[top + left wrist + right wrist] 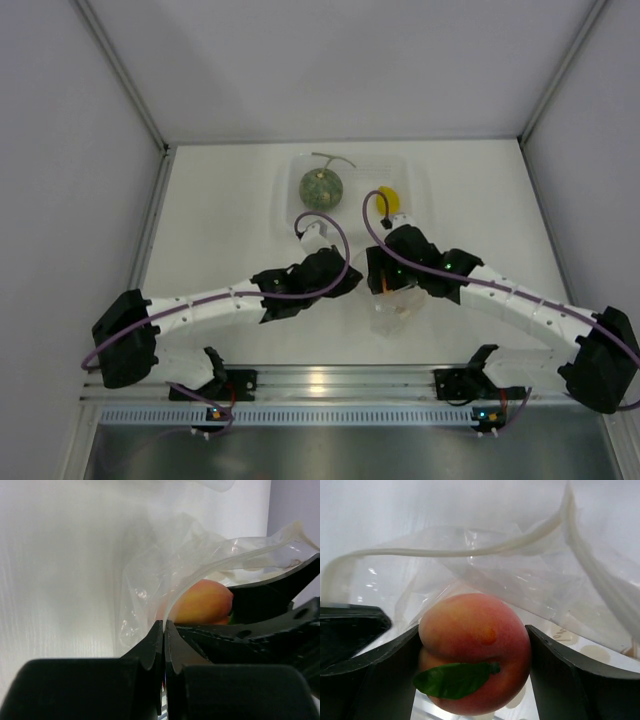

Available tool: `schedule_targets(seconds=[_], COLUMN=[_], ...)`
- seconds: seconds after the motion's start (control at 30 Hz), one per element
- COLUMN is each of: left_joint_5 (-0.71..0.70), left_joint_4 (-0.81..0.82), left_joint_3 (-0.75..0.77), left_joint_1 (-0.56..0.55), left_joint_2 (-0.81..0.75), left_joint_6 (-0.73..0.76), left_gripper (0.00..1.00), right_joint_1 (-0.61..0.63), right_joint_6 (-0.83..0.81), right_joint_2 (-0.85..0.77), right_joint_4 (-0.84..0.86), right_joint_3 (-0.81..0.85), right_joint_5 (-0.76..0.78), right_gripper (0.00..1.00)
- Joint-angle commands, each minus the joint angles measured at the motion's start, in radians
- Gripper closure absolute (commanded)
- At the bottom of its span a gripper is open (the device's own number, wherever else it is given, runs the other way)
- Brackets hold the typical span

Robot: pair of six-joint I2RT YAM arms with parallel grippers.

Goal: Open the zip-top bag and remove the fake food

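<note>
The zip-top bag (396, 316) hangs crumpled above the table between my two grippers, its mouth open. My left gripper (164, 625) is shut on the bag's white zip rim (200, 575); from above it (348, 278) sits just left of the bag. My right gripper (475, 652) is shut on the orange-red fruit (475, 640), a peach with a green leaf, inside the bag's mouth (530, 580). The peach also shows in the left wrist view (202, 602). The green melon (321, 188) and the yellow fruit (388, 200) lie in the clear tub (350, 158).
The rigid clear tub stands at the back centre of the white table, just behind both grippers. Grey walls close in the left, right and back sides. The arms' bases and a metal rail (320, 380) line the near edge.
</note>
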Motion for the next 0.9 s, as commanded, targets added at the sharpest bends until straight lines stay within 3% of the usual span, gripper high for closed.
schedule_targets(seconds=[0.0,0.37,0.43,0.6,0.87], left_joint_5=[0.001,-0.013,-0.019,-0.061,-0.130], left_joint_4=[0.050,0.053,0.055,0.055,0.055], left_joint_3=[-0.004,0.009,0.002,-0.023,-0.047], left_joint_1=[-0.012,-0.030,-0.032,-0.037,-0.066], left_joint_2=[-0.032,-0.087,-0.101,-0.160,-0.256], left_joint_6=[-0.008,0.024,0.028,0.035,0.061], left_gripper=[1.00,1.00,1.00,1.00,1.00], right_joint_1=[0.023,0.135,0.179,0.253,0.259], right_joint_6=[0.017,0.068,0.085,0.093,0.106], right_joint_2=[-0.035,0.091,0.111,0.212,0.321], right_joint_4=[-0.016,-0.050,-0.115,-0.249,-0.249], right_joint_3=[0.100,0.278,0.343,0.477,0.462], right_joint_5=[0.011,0.180,0.306,0.433,0.430], right_gripper=[0.36,0.45,0.49,0.49,0.49])
